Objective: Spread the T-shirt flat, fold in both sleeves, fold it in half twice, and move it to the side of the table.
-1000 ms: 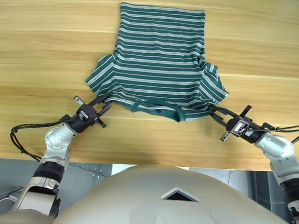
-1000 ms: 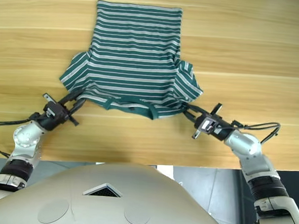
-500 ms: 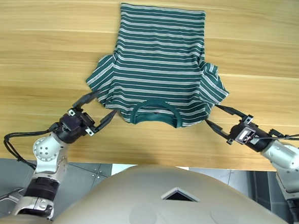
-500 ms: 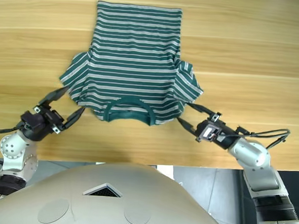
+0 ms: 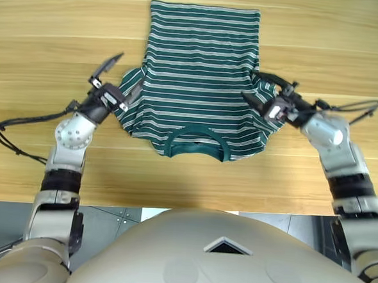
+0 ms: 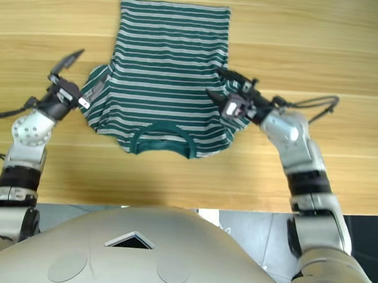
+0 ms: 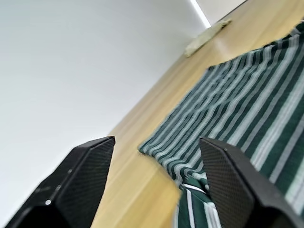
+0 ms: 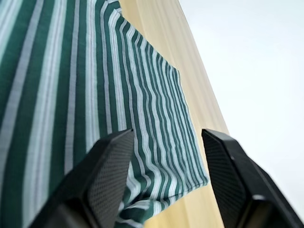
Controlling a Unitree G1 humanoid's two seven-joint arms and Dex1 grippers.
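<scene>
- Head views: a dark green T-shirt with white stripes [image 5: 199, 71] lies front up in the middle of a light wooden table [image 5: 54, 30], with the collar [image 5: 196, 142] near the robot and the hem at the far edge.
- The left gripper [image 5: 121, 79] stands wide open at the bunched left sleeve [image 5: 129, 85], one finger over bare wood. The right gripper [image 5: 259, 89] gapes over the rumpled right sleeve [image 5: 269, 108]. I cannot tell whether either touches the cloth.
- Left wrist view: the left gripper [image 7: 156, 185] has its black fingers [image 7: 85, 180] spread apart, with striped T-shirt [image 7: 247, 109] and table [image 7: 142, 123] between them and a white wall [image 7: 71, 61] behind.
- Right wrist view: the right gripper [image 8: 166, 180] is parted above the T-shirt [image 8: 71, 95], with the table [image 8: 190, 61] beyond.
</scene>
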